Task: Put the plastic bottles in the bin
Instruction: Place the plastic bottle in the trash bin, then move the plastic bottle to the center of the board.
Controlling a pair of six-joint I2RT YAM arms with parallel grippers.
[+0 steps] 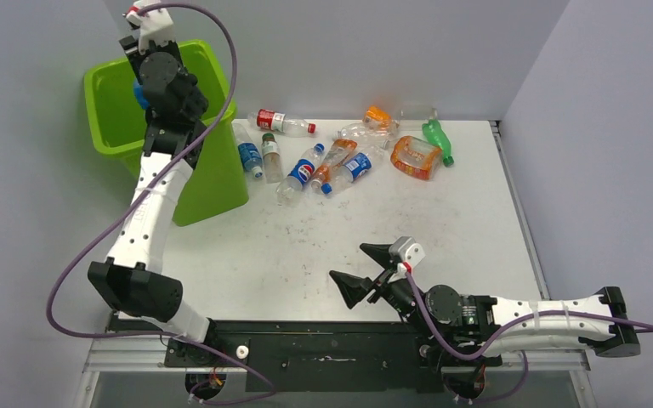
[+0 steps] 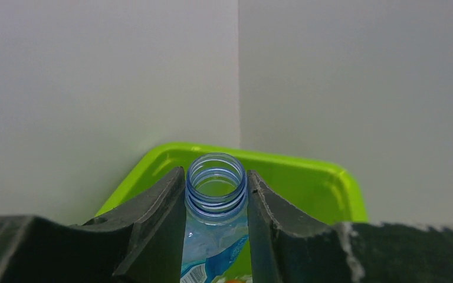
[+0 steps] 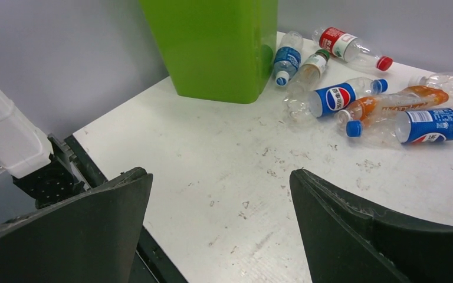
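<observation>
Jaws of the right gripper [image 1: 350, 262] stand wide apart, high over the near part of the table [image 1: 306, 255]. It holds nothing and touches nothing. Its wrist view shows only scuffed white surface between the two black fingers [image 3: 88, 236].

Farther out, loose bottles lie on their sides across the far half of the table. A Pepsi bottle [image 1: 302, 174] is nearest. Just beside it to the right are an orange bottle [image 1: 333, 161] and a blue-label bottle [image 1: 353, 167], the three packed close together. To their left, two small bottles [image 1: 259, 157] lie side by side next to the bin wall. To the right are a crushed orange bottle [image 1: 415, 156] and a green bottle [image 1: 438, 140], which touch. Along the far edge lie a red-label bottle [image 1: 282, 121] and some crumpled clear ones [image 1: 364, 132].

The bin [image 1: 221, 170] stands upright at the far left of the table. The left gripper [image 2: 216, 183] is raised above its open top, clamped on the neck of an uncapped clear bottle [image 2: 215, 236]. The fingers [image 2: 159, 218] press on both sides just below the threaded mouth. The green rim [image 2: 307, 165] shows beyond and below it.
</observation>
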